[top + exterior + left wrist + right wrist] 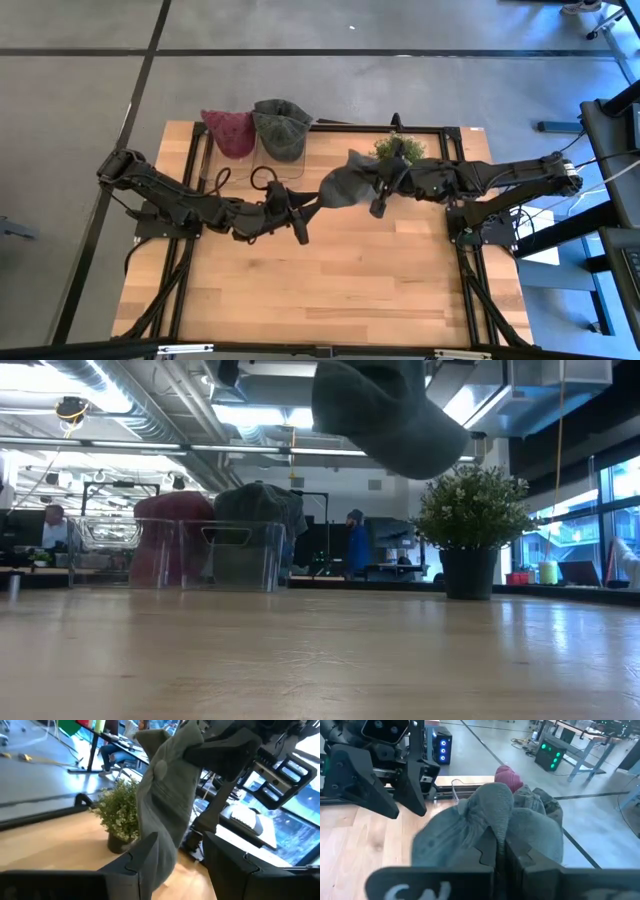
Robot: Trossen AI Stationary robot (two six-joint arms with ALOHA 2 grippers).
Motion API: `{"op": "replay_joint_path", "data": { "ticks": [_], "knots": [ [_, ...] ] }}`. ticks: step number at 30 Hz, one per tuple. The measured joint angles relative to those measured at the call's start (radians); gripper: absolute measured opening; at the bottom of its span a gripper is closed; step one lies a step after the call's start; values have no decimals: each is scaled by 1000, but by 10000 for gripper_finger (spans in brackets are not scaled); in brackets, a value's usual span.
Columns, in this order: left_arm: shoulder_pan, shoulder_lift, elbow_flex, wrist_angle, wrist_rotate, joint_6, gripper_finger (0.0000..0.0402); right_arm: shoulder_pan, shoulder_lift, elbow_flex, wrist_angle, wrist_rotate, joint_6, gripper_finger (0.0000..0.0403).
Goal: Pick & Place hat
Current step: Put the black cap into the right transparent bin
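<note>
A grey hat (345,182) hangs in the air over the middle of the table, held by my right gripper (378,195), which reaches in from the right. The low view shows this hat (390,410) well above the tabletop. My left gripper (298,222) is open just left of the hat. In the left wrist view the hat's lower end (162,850) hangs between the open fingers. A red hat (230,130) and a dark green hat (281,125) sit in clear holders at the far edge. My right gripper is shut on a bunched fold of the grey hat's crown (492,822), pinched between the two fingers (487,855). The hat is lifted clear of the table and droops toward the table's left. My left gripper: its finger (142,862) stands beside the hat's lower end, and I cannot tell whether they touch.
A potted plant (400,148) stands at the far edge, just behind the right gripper. Clear plastic holders (235,555) carry the red and green hats at the far left. Bare wooden tabletop (340,280) lies on the near side of both arms.
</note>
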Motion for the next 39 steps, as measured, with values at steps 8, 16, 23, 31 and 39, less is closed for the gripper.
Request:
{"op": "replay_joint_path", "data": {
  "ticks": [8,16,23,31,39],
  "knots": [
    [0,0,0,-2,-9,191,152,2,0,0,-35,-2,1,12],
    [0,0,0,-78,-9,136,150,9,0,0,-32,-2,1,12],
    [0,0,-1,-135,-46,8,152,8,0,0,14,-30,1,12],
    [6,0,-1,-127,-10,0,149,8,0,-1,71,-46,-28,12],
    [10,0,-1,-70,57,34,148,8,9,-2,69,-45,-47,12]
  ]
}}
